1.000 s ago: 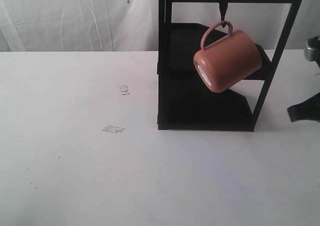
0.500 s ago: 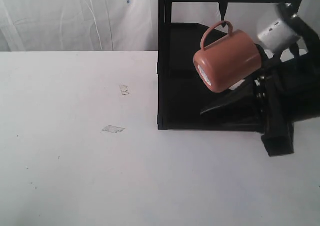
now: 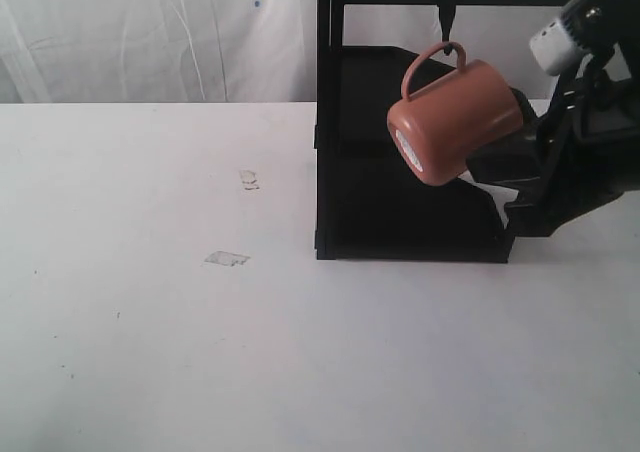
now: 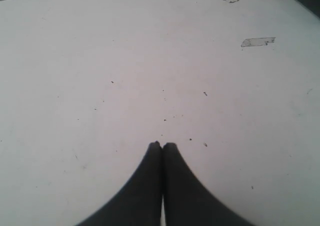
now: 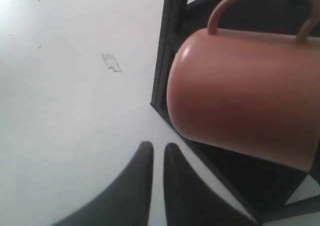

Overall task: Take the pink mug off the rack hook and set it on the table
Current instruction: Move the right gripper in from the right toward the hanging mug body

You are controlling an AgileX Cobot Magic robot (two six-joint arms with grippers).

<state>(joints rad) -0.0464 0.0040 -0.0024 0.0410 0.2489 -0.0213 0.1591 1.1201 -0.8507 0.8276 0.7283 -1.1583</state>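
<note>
The pink mug (image 3: 455,122) hangs tilted by its loop handle from the rack hook (image 3: 447,17) on the top crossbar of the black rack (image 3: 400,212); its base with a white label faces down-left. My right arm (image 3: 585,162) stands just right of and in front of the mug, its fingertips in view there. In the right wrist view the right gripper (image 5: 158,147) sits just below the pink mug (image 5: 245,101), fingers a narrow gap apart and holding nothing. My left gripper (image 4: 162,145) is shut and empty over the bare table (image 4: 100,61); it is out of the exterior view.
The white table (image 3: 200,352) stretches left of and in front of the rack. A clear tape patch (image 3: 226,259) and a smaller scrap (image 3: 248,179) lie on it. The rack's slanted post (image 3: 545,142) stands behind my right arm. A white curtain hangs behind.
My right arm came in from the right edge toward the rack, then rose and drew back a little to the right. The mug still hangs on the hook, unmoved.
</note>
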